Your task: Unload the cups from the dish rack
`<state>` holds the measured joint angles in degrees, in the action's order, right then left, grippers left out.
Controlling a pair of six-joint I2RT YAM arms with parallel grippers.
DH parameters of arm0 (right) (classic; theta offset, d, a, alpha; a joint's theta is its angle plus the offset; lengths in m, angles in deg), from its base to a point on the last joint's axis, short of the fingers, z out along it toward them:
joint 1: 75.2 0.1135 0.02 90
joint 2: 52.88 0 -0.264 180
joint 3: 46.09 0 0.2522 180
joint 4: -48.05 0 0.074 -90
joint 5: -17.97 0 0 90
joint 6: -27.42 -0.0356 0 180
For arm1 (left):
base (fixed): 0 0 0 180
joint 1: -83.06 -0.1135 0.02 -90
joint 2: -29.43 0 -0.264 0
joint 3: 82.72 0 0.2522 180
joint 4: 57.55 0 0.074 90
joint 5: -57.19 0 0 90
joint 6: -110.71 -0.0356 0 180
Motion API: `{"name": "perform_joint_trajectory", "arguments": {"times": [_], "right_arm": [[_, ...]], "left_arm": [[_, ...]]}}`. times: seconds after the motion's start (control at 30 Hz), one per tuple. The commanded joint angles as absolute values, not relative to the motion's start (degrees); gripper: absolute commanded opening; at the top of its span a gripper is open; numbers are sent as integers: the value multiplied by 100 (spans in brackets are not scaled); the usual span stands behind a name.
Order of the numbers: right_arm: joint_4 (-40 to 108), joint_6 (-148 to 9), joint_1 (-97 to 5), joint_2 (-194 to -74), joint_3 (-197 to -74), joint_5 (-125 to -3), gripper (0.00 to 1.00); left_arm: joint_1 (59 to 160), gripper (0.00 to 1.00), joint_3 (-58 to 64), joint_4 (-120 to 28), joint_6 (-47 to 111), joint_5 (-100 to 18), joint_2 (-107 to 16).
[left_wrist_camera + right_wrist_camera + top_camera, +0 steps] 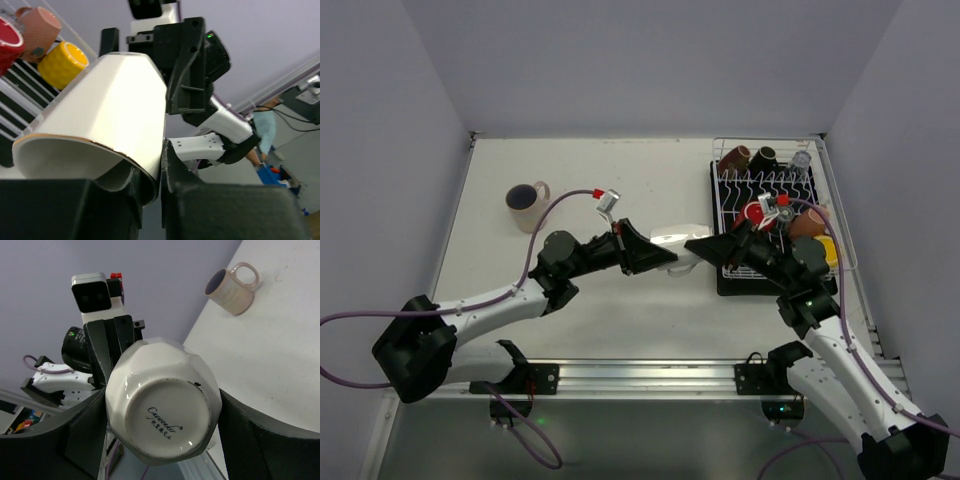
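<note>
White cup [682,240] hangs between both hands: left gripper [663,258] pinches its rim, right gripper [706,246] seems clamped around its body. One pale mug [527,203] is unloaded, far beyond the left gripper; several cups [753,213] wait in the dish rack [760,141] just behind the right gripper.

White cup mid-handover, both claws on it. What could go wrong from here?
1. The left claw pinches only the rim wall of the white cup; if the right claw lets go, the cup may pivot or slip.
2. With both claws shut on it, either arm pulling early could wrench it loose and drop it onto the table beside the dish rack.
</note>
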<state>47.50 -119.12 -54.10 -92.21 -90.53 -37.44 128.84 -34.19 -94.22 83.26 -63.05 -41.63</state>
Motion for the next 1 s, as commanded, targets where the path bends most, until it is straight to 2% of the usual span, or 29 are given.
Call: {"name": "perform_joint_trajectory", "arguments": {"times": [0.0,0.03,0.1,0.13,0.17,0.2,0.23,0.4,0.57,0.63,0.8,0.97], "right_arm": [[5985,-12269,-5279,-9409,-8983,-3626,15],[6091,-12331,-5270,-9471,-8922,-3556,15],[6294,-12393,-5226,-9585,-8869,-3494,35],[6312,-12384,-5226,-9594,-8851,-3511,49],[6268,-12315,-5235,-9594,-8851,-3581,78],[6155,-12262,-5226,-9559,-8912,-3591,90],[6015,-12174,-5235,-9533,-8973,-3625,97],[5144,-11603,-5243,-9331,-9289,-4056,99],[4617,-11208,-5244,-9208,-9422,-4372,99],[4362,-11058,-5252,-9190,-9492,-4618,99],[3053,-10328,-5252,-9041,-9703,-5505,99],[2437,-9942,-5244,-8953,-9642,-5823,99]], "left_arm": [[12947,0,-3406,-10162,8294,-6199,-4062],[12938,0,-3424,-10284,8294,-6199,-4044],[12938,0,-3511,-10495,8285,-6278,-3966],[12947,0,-3547,-10513,8259,-6296,-3913],[12938,0,-3625,-10496,8215,-6313,-3843],[12938,0,-3652,-10191,7997,-6287,-3616],[12921,0,-3679,-9901,7812,-6226,-3457],[12920,0,-3662,-7182,6303,-5032,-2097],[12903,0,-2943,-5190,5333,-3672,-1557],[12894,0,-2521,-4207,4920,-3327,-1775],[12631,0,-816,-2028,3989,-2482,-3383],[11437,0,413,-1330,3513,-2886,-4857]]}}
